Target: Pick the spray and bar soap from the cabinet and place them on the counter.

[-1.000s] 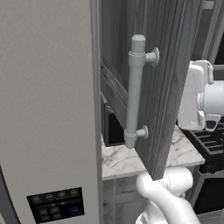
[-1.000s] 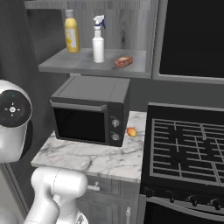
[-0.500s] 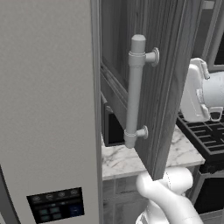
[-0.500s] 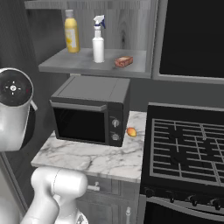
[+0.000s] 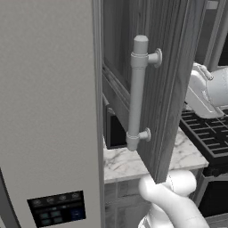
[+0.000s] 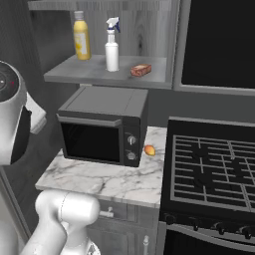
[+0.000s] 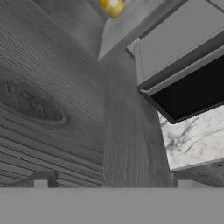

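Claw [image 7: 111,184]: jaws spread wide, nothing between them, close against the inner face of the open cabinet door [image 7: 52,100].

Cabinet [image 6: 164,45] open, bar handle [image 5: 137,93] on the swung-out door. Shelf holds, left to right: yellow bottle [image 6: 81,36], spray [image 6: 112,45], bar soap [image 6: 141,70], each apart. Below: black microwave [image 6: 104,130] on the counter [image 6: 107,182]; small orange item [image 6: 149,150] beside it; stovetop [image 6: 211,167] to the right.

The open cabinet [image 5: 173,67] door hides the shelf in the left base view.
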